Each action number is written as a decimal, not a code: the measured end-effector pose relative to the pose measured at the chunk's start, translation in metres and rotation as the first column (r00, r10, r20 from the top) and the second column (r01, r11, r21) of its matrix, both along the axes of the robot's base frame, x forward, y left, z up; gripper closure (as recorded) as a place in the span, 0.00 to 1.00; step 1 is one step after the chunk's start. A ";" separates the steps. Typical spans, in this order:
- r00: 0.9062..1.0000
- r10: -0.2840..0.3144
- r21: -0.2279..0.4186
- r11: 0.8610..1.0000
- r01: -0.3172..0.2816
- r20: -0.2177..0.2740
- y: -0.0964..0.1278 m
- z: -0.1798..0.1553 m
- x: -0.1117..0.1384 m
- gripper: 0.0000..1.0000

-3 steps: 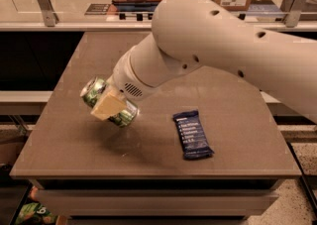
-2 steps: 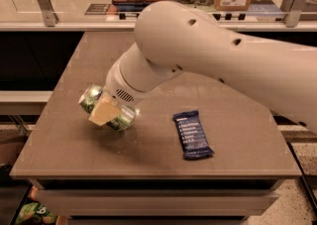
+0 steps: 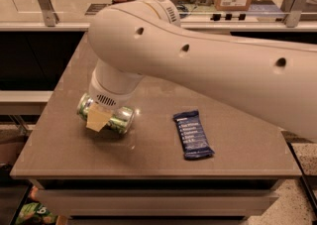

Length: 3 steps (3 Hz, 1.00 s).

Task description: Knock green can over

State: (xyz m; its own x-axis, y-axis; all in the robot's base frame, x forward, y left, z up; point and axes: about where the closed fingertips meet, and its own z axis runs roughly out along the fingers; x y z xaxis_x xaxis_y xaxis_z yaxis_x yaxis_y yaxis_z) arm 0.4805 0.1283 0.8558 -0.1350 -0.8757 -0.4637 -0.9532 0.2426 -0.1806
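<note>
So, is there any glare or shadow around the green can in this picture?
Camera view: a small bright glint lies on the table just right of the green can; the can's silver end shines faintly; the gripper, in front of the can, and the arm above seem to shade it.

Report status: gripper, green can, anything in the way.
Gripper low over left of table, against green can. Can lying on its side. Blue snack bar apart to the right, not obstructing.
</note>
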 end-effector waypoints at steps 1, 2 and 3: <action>1.000 0.009 -0.051 0.999 -0.009 -0.013 0.009 -0.012 0.002 1.00; 0.999 0.029 -0.061 0.998 -0.031 -0.022 0.020 -0.023 0.003 1.00; 0.999 0.040 -0.062 0.997 -0.041 -0.025 0.026 -0.026 0.003 1.00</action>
